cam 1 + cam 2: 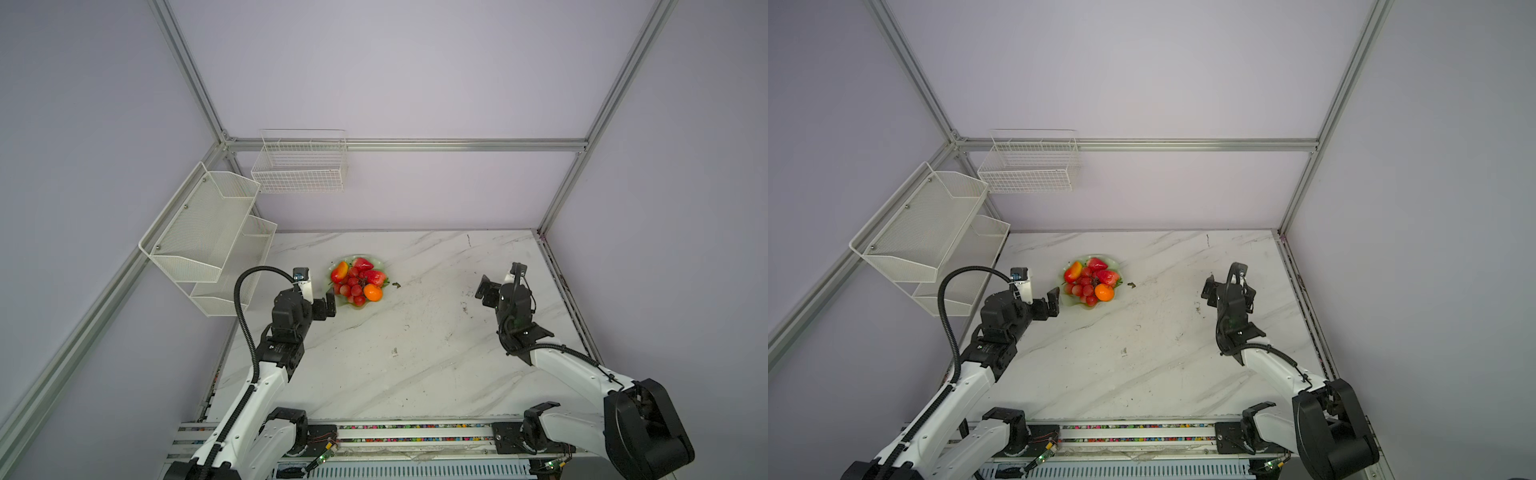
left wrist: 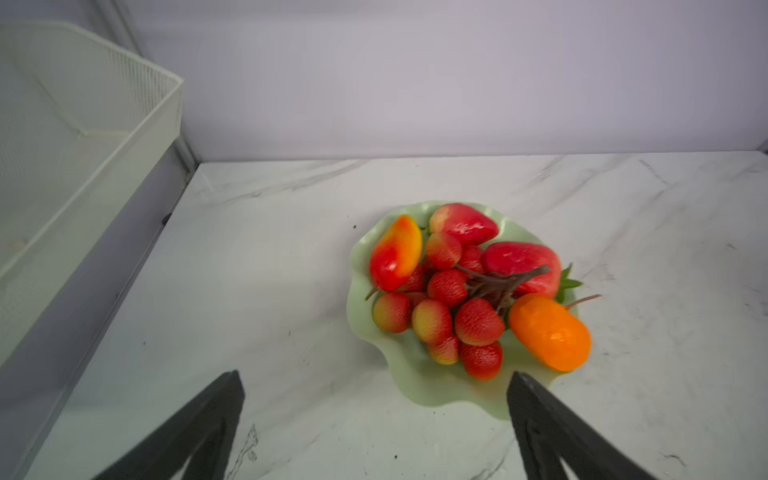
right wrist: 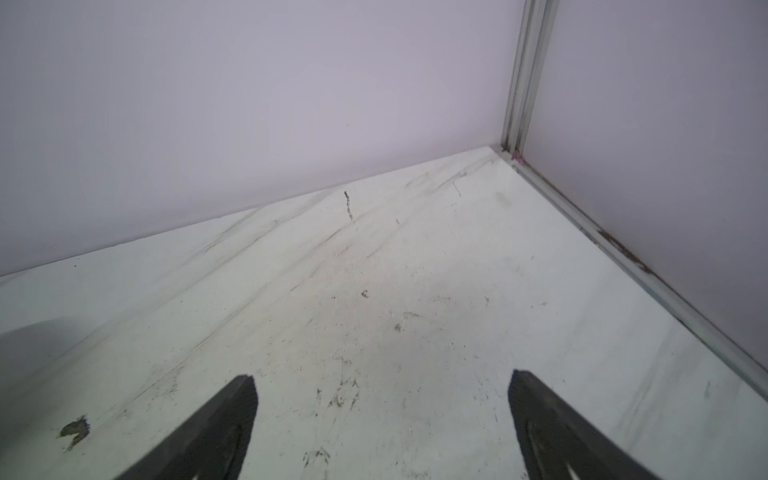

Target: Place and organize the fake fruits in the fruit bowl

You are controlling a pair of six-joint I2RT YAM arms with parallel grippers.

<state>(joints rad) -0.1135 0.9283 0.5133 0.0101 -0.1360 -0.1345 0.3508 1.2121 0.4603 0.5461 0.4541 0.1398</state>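
Right end effector [image 3: 381,375]: we see the jaws spread wide with nothing between them, above bare desk [image 1: 415,353] on the right side, well apart from the fruit.
Left end effector [image 2: 374,376]: jaws wide and empty, held well above the desk, short of the fruit bowl [image 2: 432,390]; no fingertip touches the rim.
Fruit bowl: we find it left of centre on the desk, with all the fruit lying in it.
Mandarin [image 2: 548,332]: at the near-right edge of the bowl.
Berry bunch [image 2: 478,322]: in the middle, touching the mandarin.
Strawberries [image 2: 521,266]: two, on the far right of the bowl.
Mango [image 2: 395,253]: far left, leaning on the berries.
Scrap [image 1: 396,285]: a small dark bit on the desk, just right of the bowl.
Mesh shelf [image 1: 208,232]: on the left wall.
Wire basket [image 1: 299,166]: on the back wall.
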